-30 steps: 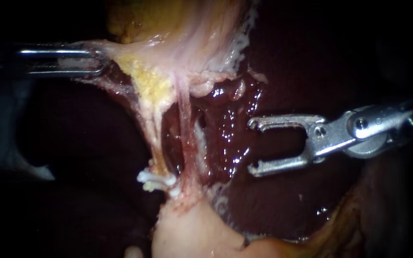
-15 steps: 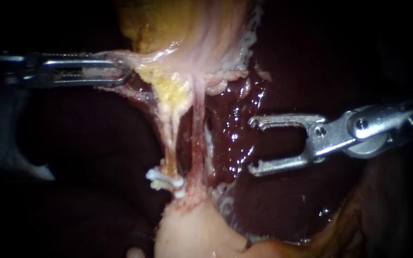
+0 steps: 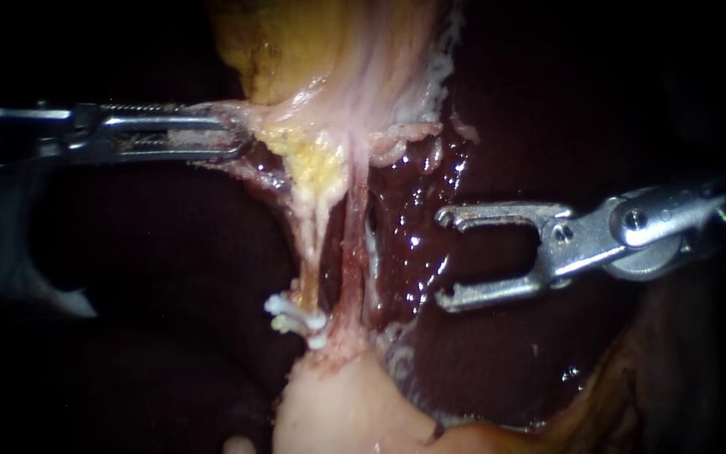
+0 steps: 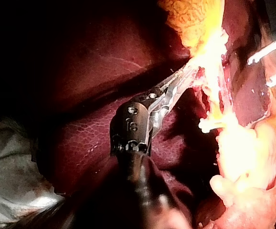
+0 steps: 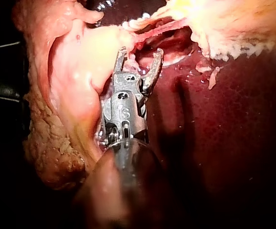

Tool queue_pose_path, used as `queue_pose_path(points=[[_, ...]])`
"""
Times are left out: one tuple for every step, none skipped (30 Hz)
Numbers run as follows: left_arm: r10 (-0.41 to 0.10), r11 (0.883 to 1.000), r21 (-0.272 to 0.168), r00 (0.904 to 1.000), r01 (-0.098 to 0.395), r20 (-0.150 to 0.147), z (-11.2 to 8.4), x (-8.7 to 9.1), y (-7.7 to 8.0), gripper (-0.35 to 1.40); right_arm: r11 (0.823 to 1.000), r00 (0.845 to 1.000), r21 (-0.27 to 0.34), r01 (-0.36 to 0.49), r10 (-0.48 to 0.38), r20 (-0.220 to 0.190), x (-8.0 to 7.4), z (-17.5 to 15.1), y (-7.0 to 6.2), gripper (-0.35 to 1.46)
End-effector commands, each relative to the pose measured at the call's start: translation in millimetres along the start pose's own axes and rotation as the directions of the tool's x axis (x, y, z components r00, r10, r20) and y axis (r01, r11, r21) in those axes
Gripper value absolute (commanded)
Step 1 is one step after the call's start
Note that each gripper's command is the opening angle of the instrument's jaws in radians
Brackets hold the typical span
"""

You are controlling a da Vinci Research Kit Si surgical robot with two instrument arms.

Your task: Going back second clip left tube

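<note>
- Your right instrument (image 3: 445, 257) comes in from 3 o'clock with its jaws wide apart and nothing between them. They stand clear of the tubes, over the wet liver (image 3: 413, 210). I read this as the retreat after clipping: the jaws are empty and the job now is to back away.
- Your left instrument (image 3: 241, 139) enters from 9 o'clock. Its jaws are clamped on the fold of tissue at the lower edge of the gallbladder (image 3: 355, 59), drawing it toward 9 o'clock so the tubes are stretched.
- The left tube (image 3: 313, 244) lies just to the 9 o'clock side of the right tube (image 3: 355, 252). Its long axis runs nearly 12 to 6 o'clock, with the top end in the yellow fat (image 3: 317, 164) and the bottom end at the pale tissue (image 3: 338, 403).
- The clip (image 3: 296, 319) sits on the lower end of the left tube, about 7 o'clock from the view's centre. It lies across the tube, long axis roughly 10 to 4 o'clock, free ends poking toward 9 o'clock. White prongs show at two levels, and I cannot tell whether that is one clip or two.
- Next move, in my judgement: draw your right instrument out toward 3 o'clock along its own shaft, jaws clear of the right tube and the liver, with the left hold steady.
</note>
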State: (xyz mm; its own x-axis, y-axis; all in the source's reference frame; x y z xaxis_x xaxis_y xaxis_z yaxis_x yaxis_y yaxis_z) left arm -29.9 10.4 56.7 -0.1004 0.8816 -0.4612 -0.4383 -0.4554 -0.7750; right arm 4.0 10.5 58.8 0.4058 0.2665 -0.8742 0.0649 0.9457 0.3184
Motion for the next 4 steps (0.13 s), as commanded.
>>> queue_pose_path(points=[[-0.001, 1.0, -0.001, 1.0, 0.001, 0.0, -0.1, 0.0, 0.0, -0.35, 1.0, 1.0, 0.0, 0.0, 0.0, 0.0, 0.0, 0.0, 0.0, 0.5], [-0.001, 1.0, -0.001, 1.0, 0.001, 0.001, -0.1, 0.0, 0.0, -0.35, 1.0, 1.0, 0.0, 0.006, -0.006, 0.0, 0.0, 0.0, 0.0, 0.5], [-0.001, 1.0, -0.002, 1.0, 0.001, 0.001, -0.1, 0.0, 0.0, -0.35, 1.0, 1.0, 0.0, 0.006, -0.006, 0.0, 0.0, 0.0, -0.1, 0.5], [-0.001, 1.0, -0.002, 1.0, 0.001, 0.001, -0.2, 0.1, 0.0, -0.35, 1.0, 1.0, 0.0, 0.006, -0.006, 0.0, 0.0, 0.0, -0.1, 0.5]])
